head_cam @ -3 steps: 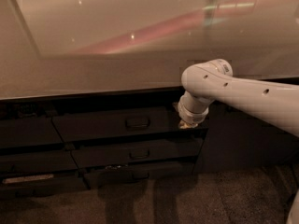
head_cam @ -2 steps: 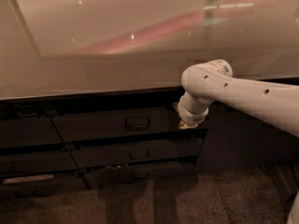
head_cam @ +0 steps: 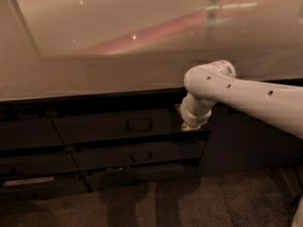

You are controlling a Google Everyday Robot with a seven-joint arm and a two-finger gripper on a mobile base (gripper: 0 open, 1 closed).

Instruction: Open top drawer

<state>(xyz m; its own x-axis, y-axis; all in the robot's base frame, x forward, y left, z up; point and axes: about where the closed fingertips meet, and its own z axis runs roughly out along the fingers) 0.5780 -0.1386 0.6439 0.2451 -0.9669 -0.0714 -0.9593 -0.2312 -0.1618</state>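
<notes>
The top drawer [head_cam: 109,126] is the widest dark front just under the countertop, with a small loop handle [head_cam: 139,125] at its centre. It sits flush with the cabinet face, so no inside shows. My white arm [head_cam: 246,96] reaches in from the right and bends down at its wrist. The gripper [head_cam: 188,125] points down at the drawer's right end, to the right of the handle and apart from it. Most of the gripper is hidden behind the wrist.
A pale glossy countertop [head_cam: 118,74] overhangs the drawers. Two shorter dark drawer fronts [head_cam: 137,156] lie below the top one, and more dark panels [head_cam: 26,134] stand at the left. A plain dark panel [head_cam: 246,145] is at the right. Dark speckled floor [head_cam: 156,202] lies in front.
</notes>
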